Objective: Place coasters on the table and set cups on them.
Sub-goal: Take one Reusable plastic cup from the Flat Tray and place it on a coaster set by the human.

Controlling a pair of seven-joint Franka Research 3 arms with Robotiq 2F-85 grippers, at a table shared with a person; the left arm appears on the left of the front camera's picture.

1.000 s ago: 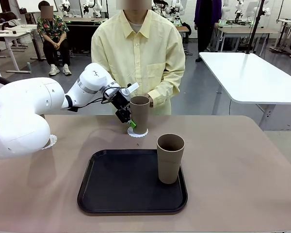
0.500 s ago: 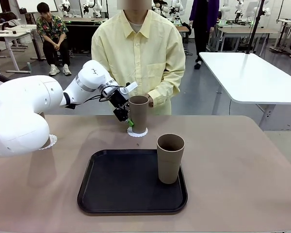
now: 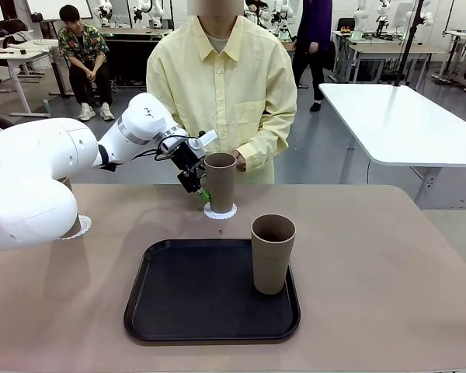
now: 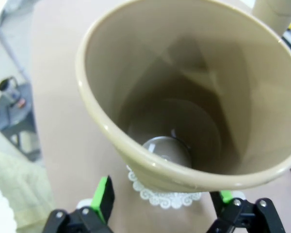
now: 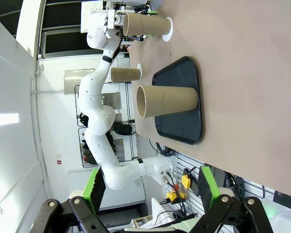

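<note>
A grey-brown cup (image 3: 220,183) stands upright on a white lacy coaster (image 3: 220,210) at the table's far middle. My left gripper (image 3: 201,189) is right beside its left side, open, with green pads (image 4: 105,196) spread wider than the cup (image 4: 184,97) and the coaster (image 4: 165,197) just beyond them. A second cup (image 3: 272,253) stands on the black tray (image 3: 179,311). The third cup (image 5: 125,74) sits on a coaster (image 3: 79,226) at the left, mostly behind my left arm. My right gripper (image 5: 153,189) is open and holds nothing, far from the cups.
A person in a yellow shirt stands at the far edge with a hand (image 3: 239,161) just behind the middle cup. The beige table (image 3: 388,264) is bare to the right of the tray. A white table (image 3: 396,116) stands beyond.
My left arm has drawn slightly to the left beside the middle cup, which stays on its coaster. The tray cup has not moved.
</note>
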